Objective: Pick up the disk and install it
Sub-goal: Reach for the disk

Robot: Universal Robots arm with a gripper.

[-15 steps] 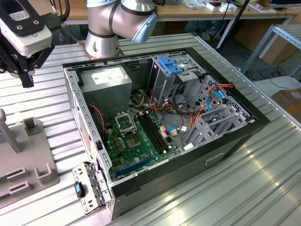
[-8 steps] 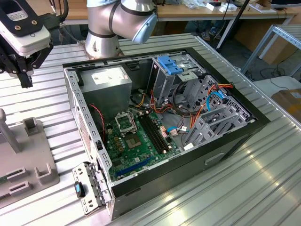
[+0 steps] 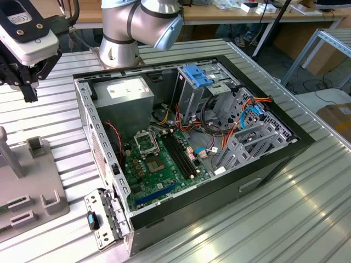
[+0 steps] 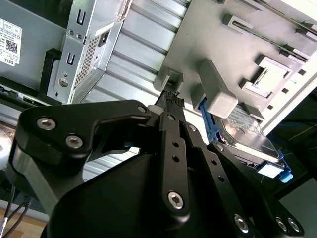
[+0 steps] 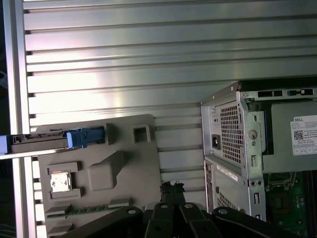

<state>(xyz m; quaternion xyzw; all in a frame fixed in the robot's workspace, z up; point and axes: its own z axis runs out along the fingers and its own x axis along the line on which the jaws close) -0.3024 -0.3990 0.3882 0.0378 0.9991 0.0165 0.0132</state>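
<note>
the gripper (image 3: 30, 94) hangs up high at the exterior view's left, above the grey fixture plate (image 3: 27, 189) that lies on the ribbed metal table (image 3: 307, 208). in both wrist views the black fingers run down to tips that sit pinched close together, with nothing between them, so the gripper (image 5: 171, 187) is narrow and empty.

the disk (image 5: 49, 141) is parked in the fixture plate (image 5: 133, 168). in the first wrist view it shows edge-on, a thin grey slab with a bright blue frame end, slotted in at the end of the plate farthest from the computer case (image 5: 233, 129). in the second wrist view the disk (image 4: 250, 131) shows its labelled face and blue frame, tucked just behind a raised grey block on the plate (image 4: 208, 29). the gripper (image 4: 171, 97) is not touching it. the tips hover over the plate's edge on the case side, apart from the disk, with the case (image 4: 84, 44) just beside.

over in the exterior view, the computer case (image 3: 274, 164) lies open on its side in the middle of the table. the green motherboard (image 3: 159, 164) is exposed, and a metal drive cage with a light blue latch (image 3: 200, 76) sits toward the far end. the arm's silver base (image 3: 123, 33) stands just behind the case.
</note>
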